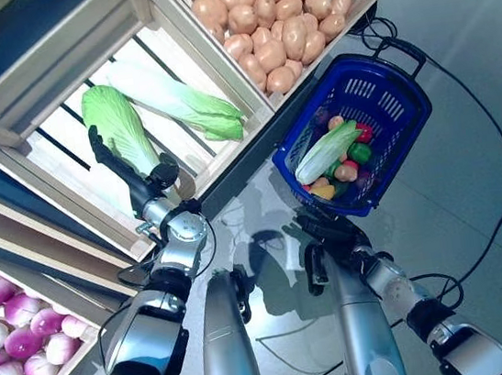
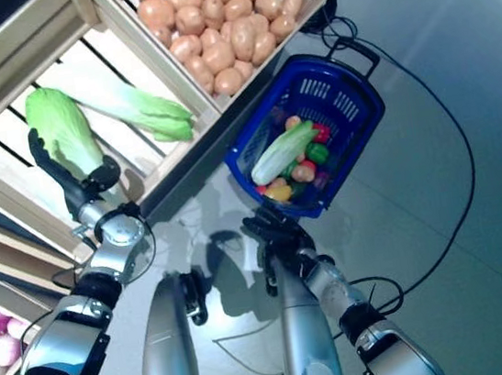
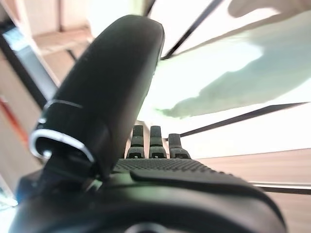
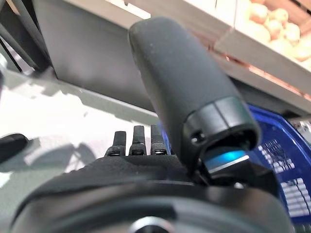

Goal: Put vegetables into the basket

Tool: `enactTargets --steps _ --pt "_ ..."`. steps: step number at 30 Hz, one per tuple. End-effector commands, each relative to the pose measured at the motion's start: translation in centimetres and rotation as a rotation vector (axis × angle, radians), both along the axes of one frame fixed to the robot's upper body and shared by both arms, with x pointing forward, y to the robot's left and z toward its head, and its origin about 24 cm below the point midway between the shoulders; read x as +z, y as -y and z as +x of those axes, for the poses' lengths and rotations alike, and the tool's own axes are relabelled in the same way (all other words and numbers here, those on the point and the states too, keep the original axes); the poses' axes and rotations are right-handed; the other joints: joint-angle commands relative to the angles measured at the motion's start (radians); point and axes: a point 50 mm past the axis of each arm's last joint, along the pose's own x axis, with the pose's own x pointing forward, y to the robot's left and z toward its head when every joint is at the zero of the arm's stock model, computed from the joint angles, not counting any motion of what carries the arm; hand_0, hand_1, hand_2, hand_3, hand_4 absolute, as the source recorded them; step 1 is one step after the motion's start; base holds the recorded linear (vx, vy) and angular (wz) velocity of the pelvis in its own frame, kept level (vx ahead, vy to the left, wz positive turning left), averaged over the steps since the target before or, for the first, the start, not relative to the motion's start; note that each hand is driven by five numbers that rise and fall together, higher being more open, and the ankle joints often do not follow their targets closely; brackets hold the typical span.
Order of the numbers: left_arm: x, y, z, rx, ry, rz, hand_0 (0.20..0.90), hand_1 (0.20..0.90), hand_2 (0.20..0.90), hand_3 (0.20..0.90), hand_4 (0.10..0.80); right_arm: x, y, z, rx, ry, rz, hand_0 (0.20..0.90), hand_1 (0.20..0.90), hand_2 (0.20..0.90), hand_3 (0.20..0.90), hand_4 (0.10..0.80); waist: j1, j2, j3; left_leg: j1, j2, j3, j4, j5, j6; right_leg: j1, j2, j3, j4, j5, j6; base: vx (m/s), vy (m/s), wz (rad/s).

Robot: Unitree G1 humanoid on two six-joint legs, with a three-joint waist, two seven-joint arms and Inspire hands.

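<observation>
Two green cabbages lie in a slatted wooden crate (image 1: 52, 84): one (image 1: 118, 126) near its front left, a longer one (image 1: 179, 95) beside it. My left hand (image 1: 124, 172) is open, its straight fingers resting along the nearer cabbage (image 2: 63, 129), thumb out to the side. The blue basket (image 1: 379, 101) stands on the floor and holds a cabbage (image 1: 325, 152) with peppers and other vegetables. Low by the basket's near corner my right hand (image 1: 331, 232) hangs open and empty, the basket's blue wall (image 4: 286, 179) showing past it.
A second crate full of potatoes (image 1: 270, 18) adjoins the cabbage crate. A lower crate of purple and white onions (image 1: 12, 339) sits at the left. Grey floor (image 1: 477, 213) spreads to the right of the basket.
</observation>
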Motion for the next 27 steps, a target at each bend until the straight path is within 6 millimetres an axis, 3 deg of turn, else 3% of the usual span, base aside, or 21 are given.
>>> enactTargets --steps 1,14,22,26,27 --pt "3.9 -2.0 0.8 0.107 0.112 -0.004 0.9 0.9 0.9 0.9 0.8 -1.9 0.5 -1.7 -0.06 -0.062 0.048 0.9 0.9 0.9 0.9 0.8 -0.003 0.02 -0.03 0.005 0.007 -0.025 -0.006 -0.04 0.003 0.057 -0.015 0.06 0.026 -0.073 0.027 -0.073 -0.022 0.0" --pt "1.9 -3.7 1.7 0.085 -0.203 -0.057 0.9 0.9 0.9 0.9 0.8 -0.9 1.6 -0.3 -0.127 -0.048 0.08 0.9 0.9 0.9 0.9 0.8 -0.015 0.013 -0.003 -0.12 0.009 -0.048 0.088 -0.055 0.007 -0.06 -0.004 0.07 0.107 -0.078 0.027 -0.032 -0.005 -0.03" --pt "-1.2 -4.2 1.4 0.006 -0.38 -0.244 0.9 0.9 0.9 0.9 0.8 -0.4 2.0 0.2 -0.151 -0.028 0.093 0.9 0.9 0.9 0.9 0.8 -0.027 0.012 -0.004 -0.117 0.016 -0.046 0.087 -0.054 0.011 -0.058 -0.008 0.063 0.108 -0.081 0.024 -0.004 -0.009 -0.06" --pt "-1.5 -5.0 1.3 -0.049 -0.345 -0.37 0.9 0.9 0.9 0.9 0.8 0.4 2.8 0.7 -0.166 -0.014 0.092 0.9 0.9 0.9 0.9 0.8 -0.03 0.013 -0.008 -0.098 0.022 -0.04 0.08 -0.057 0.011 -0.042 -0.011 0.061 0.104 -0.087 0.021 0.029 0.001 -0.06" --pt "-1.4 -5.2 1.3 -0.06 -0.325 -0.391 0.549 0.549 0.549 0.549 0.566 0.5 3.1 0.8 -0.172 -0.012 0.092 0.9 0.9 0.9 0.9 0.8 -0.031 0.014 -0.007 -0.096 0.022 -0.04 0.081 -0.058 0.011 -0.039 -0.011 0.06 0.105 -0.089 0.021 0.029 0.006 0.04"
